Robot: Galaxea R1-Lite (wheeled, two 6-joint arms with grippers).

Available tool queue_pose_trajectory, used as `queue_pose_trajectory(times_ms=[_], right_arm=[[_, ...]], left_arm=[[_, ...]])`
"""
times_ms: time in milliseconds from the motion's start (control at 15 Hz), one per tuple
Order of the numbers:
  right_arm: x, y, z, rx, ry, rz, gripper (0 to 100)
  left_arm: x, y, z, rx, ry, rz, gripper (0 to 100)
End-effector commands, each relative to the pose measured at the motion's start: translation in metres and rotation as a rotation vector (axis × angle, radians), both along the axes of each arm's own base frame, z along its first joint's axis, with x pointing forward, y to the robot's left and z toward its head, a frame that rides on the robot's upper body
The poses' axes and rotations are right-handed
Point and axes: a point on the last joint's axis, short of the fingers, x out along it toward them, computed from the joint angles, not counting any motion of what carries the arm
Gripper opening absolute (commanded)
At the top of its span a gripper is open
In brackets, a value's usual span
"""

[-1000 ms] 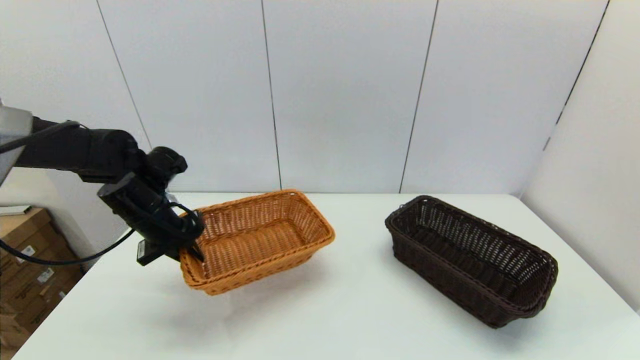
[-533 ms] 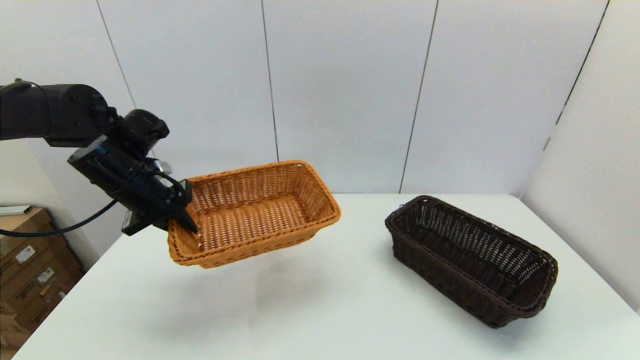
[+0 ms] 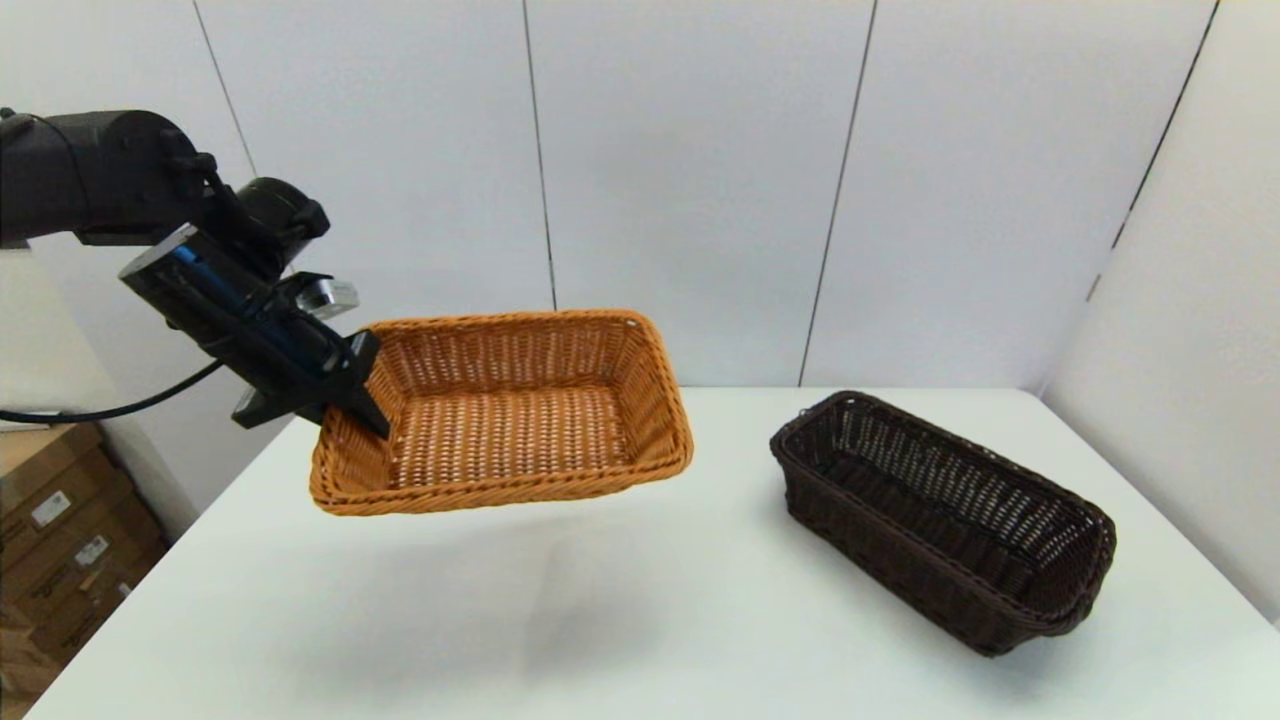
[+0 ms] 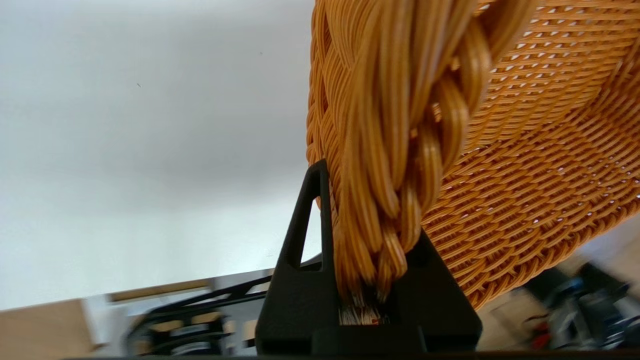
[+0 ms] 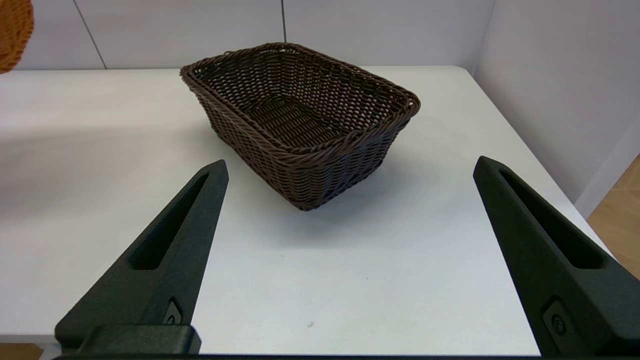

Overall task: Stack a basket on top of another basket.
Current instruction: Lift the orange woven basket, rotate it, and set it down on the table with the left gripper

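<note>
- One left gripper (image 3: 362, 398) fingertip shows inside the orange-tan basket (image 3: 500, 415) in the head view
- In the left wrist view the basket runs off the picture's edges, and the clutter beneath it is blurred
- The right gripper (image 5: 350, 170) is outside the head view
- The cardboard boxes (image 3: 60, 540) are cut by the frame edge

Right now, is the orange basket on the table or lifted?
Lifted: the orange basket hangs above the table, left gripper shut on its rim.
</note>
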Motion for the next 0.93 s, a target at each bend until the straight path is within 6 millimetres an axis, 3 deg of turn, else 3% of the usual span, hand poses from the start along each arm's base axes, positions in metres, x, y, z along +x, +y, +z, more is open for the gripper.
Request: queue_pose_trajectory(times_ms=[67, 333, 533, 933], right_arm=[[0.000, 0.000, 0.000, 0.000, 0.001, 0.000, 100], [0.000, 0.000, 0.000, 0.000, 0.001, 0.000, 100], [0.000, 0.000, 0.000, 0.000, 0.001, 0.000, 100], [0.000, 0.000, 0.000, 0.000, 0.001, 0.000, 100]], left_arm=[[0.018, -0.015, -0.027, 0.024, 0.037, -0.136, 0], [0.043, -0.049, -0.072, 0.030, 0.070, -0.229, 0], [0.052, -0.070, -0.095, 0.022, 0.089, -0.242, 0], [0.054, -0.084, -0.117, -0.113, 0.190, -0.235, 0]])
